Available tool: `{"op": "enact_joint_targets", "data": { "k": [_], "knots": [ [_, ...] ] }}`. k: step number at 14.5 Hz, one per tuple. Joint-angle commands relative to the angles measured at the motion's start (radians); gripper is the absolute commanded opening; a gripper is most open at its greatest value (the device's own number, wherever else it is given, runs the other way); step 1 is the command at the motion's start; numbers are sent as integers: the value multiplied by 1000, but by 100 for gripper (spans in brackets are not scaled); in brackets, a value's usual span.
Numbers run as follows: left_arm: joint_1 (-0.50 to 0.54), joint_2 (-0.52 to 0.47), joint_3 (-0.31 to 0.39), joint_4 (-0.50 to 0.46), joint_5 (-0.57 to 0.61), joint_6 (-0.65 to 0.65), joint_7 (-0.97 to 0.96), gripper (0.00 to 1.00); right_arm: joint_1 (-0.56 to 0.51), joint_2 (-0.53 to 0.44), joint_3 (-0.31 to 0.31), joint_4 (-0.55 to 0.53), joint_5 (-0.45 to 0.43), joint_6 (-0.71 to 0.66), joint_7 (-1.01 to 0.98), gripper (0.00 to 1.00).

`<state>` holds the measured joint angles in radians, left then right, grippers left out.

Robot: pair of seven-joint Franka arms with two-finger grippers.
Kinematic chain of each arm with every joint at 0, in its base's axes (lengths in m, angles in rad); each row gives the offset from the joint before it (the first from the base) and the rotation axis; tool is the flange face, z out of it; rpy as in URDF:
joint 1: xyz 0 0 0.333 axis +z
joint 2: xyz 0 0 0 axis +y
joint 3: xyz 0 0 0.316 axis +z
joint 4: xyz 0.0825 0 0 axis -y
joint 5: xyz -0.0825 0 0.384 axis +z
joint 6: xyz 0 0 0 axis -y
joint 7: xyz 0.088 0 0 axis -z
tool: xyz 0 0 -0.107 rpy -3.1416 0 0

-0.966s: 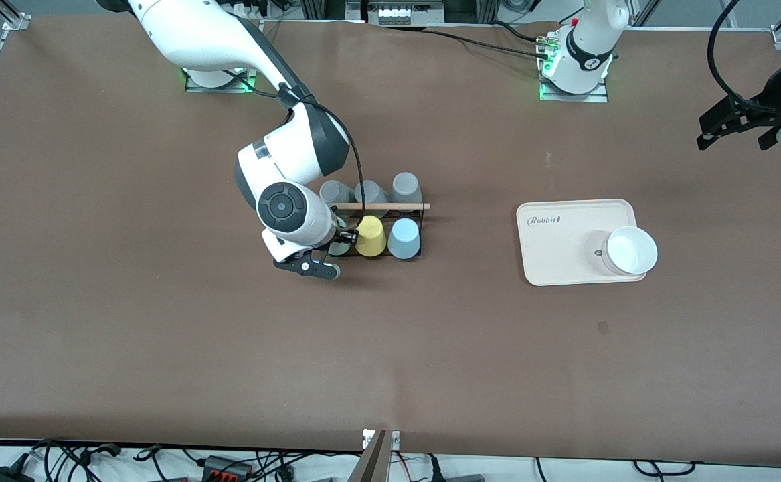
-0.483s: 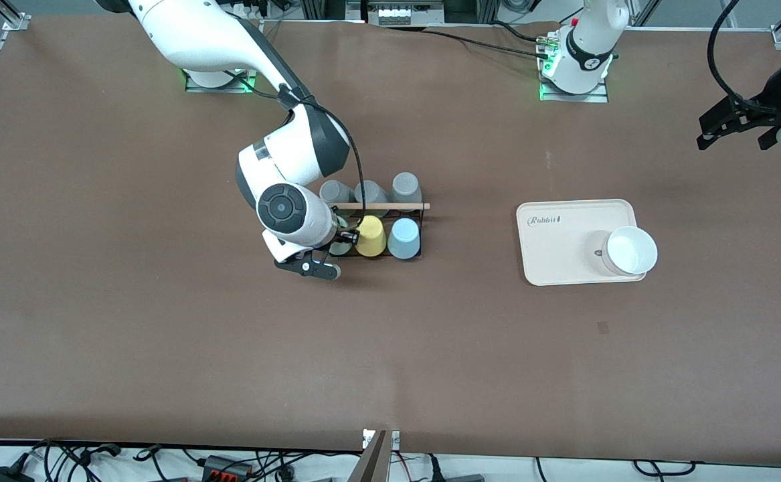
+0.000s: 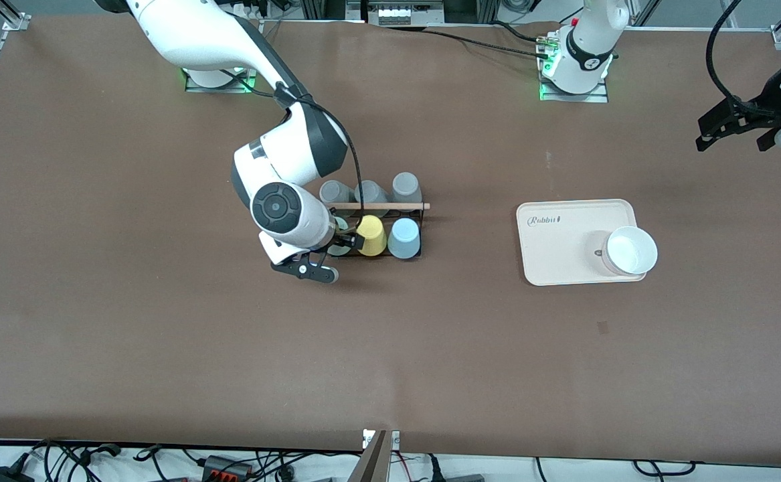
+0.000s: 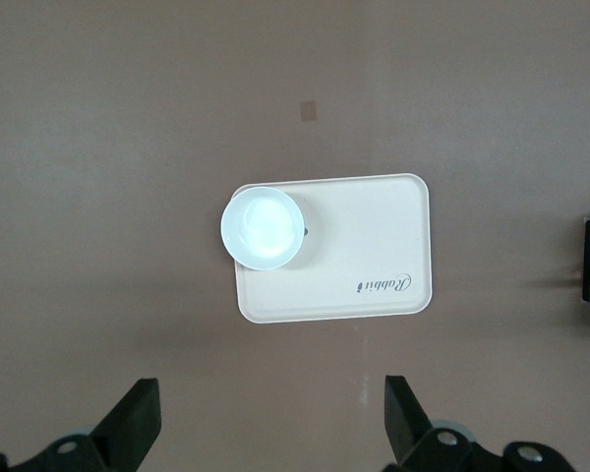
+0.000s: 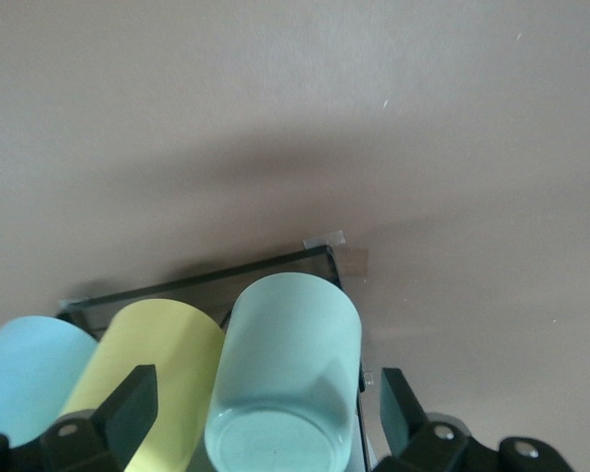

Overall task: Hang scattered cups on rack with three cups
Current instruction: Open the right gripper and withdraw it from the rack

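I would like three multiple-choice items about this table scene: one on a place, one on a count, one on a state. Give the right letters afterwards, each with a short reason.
1. Where does the white bowl stand?
A. on the beige tray
B. on the rack
C. on the bare table beside the right arm's base

2. How many grey cups stand in the rack's row farther from the front camera?
A. one
B. three
C. five

3. How do the jaws of the right gripper stand around the mint green cup?
A. shut tight on it
B. open, one finger on each side of it
C. shut on the yellow cup

Answers:
1 A: the bowl sits at one corner of the tray.
2 B: three grey cups line up past the wooden bar.
3 B: the right wrist view shows gaps between the fingers and the cup.
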<state>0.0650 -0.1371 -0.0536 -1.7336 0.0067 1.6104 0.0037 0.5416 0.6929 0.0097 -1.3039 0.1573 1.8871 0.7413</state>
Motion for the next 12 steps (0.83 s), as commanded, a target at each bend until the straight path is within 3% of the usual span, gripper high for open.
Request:
{"op": "enact_joint_targets", "data": {
  "k": [1, 5, 10, 12],
  "knots": [
    [3, 4, 0, 16, -14, -10, 19, 100, -46, -18, -2, 78, 13, -86, 9, 100],
    [3, 4, 1, 17, -14, -10, 19, 100, -158, -21, -2, 256, -25, -256, -43, 100],
    [3, 11, 12, 17, -19, -4, 45, 100, -331, -111, -1, 271, -56, -272, -253, 100],
    [-1, 54, 12, 70, -19, -12, 44, 100, -379, -128, -1, 270, -86, -275, -357, 100]
  ]
}}
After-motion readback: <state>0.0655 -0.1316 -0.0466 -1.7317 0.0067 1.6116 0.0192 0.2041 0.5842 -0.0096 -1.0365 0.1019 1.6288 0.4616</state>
